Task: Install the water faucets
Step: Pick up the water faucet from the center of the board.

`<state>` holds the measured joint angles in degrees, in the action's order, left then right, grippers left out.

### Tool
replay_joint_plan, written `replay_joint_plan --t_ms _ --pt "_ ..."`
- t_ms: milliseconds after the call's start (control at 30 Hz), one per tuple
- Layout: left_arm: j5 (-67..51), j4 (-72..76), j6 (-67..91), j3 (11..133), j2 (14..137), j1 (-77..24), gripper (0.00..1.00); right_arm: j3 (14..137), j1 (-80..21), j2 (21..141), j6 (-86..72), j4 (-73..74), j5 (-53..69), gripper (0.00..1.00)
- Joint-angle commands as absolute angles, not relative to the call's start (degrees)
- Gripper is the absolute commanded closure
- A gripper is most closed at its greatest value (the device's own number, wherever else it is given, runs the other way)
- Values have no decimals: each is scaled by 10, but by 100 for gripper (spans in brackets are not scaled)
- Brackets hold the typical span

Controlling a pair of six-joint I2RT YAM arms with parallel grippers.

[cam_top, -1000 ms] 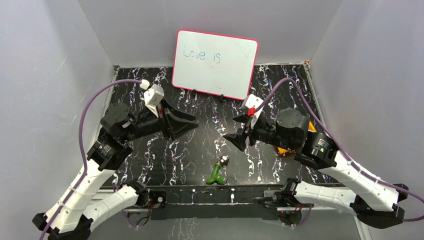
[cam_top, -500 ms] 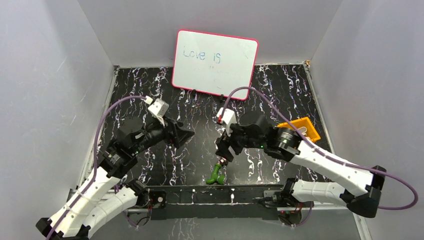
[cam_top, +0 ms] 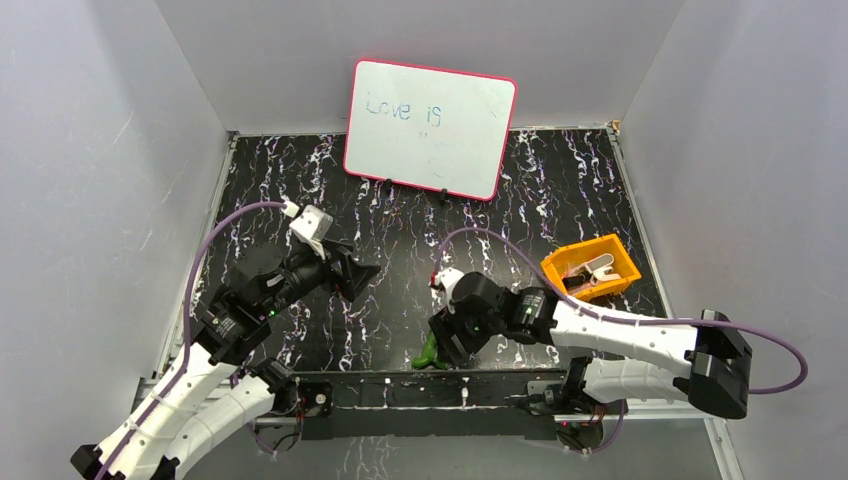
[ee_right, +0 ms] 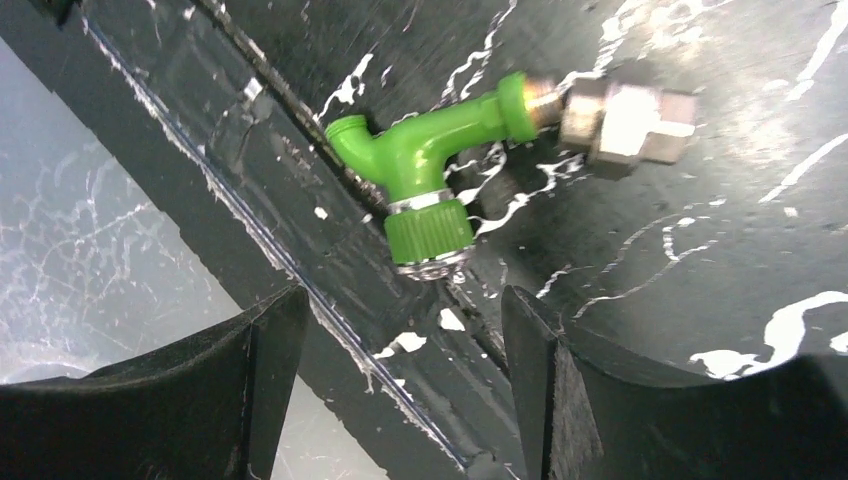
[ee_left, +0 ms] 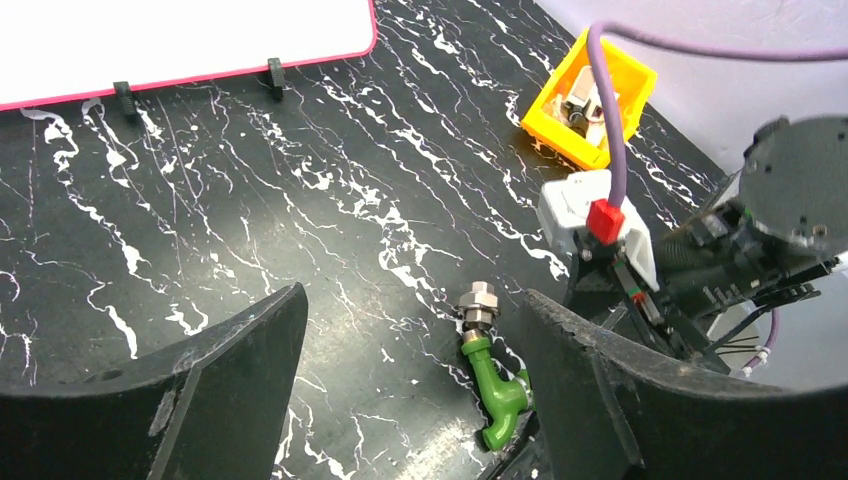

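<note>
Since a second ago the right gripper (cam_top: 447, 345) has swung in from mid-table and dropped low over the faucet (ee_right: 420, 150). It lies on its side at the near edge of the table (cam_top: 600, 180), metal fitting pointing away from the rail. Its jaws stand apart, not touching it. The left gripper (ee_left: 412, 300), jaws also apart, hovers well back. This looks like the reach-to-grasp step. Next, I judge, the right jaws must lower, straddle the green body and close.

Green tap (ee_right: 420, 150), black white-veined table (cam_top: 405, 245)
</note>
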<state>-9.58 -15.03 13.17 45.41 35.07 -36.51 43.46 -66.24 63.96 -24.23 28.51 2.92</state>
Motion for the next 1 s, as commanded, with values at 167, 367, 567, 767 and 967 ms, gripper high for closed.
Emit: replay_joint_plan --t_ms 167,367,567,767,967 --pt "-97 -152 115 448 342 -366 24 375 -721 665 -315 153 -28 22" --pt "-94 -161 111 447 335 -366 24 363 -721 690 -304 142 -44 23" --pt "-96 -161 110 447 337 -366 24 355 -724 714 -304 106 -20 25" --pt "-93 -168 106 446 331 -366 24 349 -730 730 -311 114 -32 29" --pt "-90 -171 101 444 328 -366 24 348 -733 739 -314 123 -46 34"
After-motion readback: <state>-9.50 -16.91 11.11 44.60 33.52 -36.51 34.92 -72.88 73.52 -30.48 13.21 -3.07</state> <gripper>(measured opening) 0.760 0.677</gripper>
